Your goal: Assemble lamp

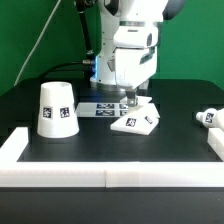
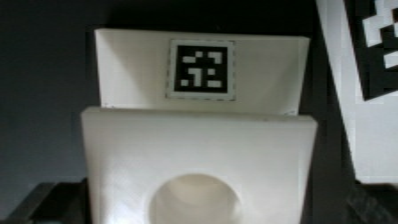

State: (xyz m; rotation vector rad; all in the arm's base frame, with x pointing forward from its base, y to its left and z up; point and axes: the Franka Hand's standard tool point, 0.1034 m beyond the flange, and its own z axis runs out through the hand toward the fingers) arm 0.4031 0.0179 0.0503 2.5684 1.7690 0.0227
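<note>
The lamp base (image 1: 137, 121), a flat angular white block with a square tag, lies on the black table at the centre. In the wrist view the base (image 2: 199, 110) fills the picture, with its round socket hole (image 2: 192, 200) nearest the camera. My gripper (image 1: 128, 101) is down on the base's rear part. Its dark fingers (image 2: 54, 203) are wide open, not shut on the block. The tapered shade (image 1: 57, 108) stands at the exterior view's left. The small bulb (image 1: 208, 118) lies at the exterior view's right.
The marker board (image 1: 98, 107) lies flat just behind the base, and its edge shows in the wrist view (image 2: 366, 45). A white wall (image 1: 60, 170) runs along the table's front and turns up at both sides. The robot pedestal stands behind.
</note>
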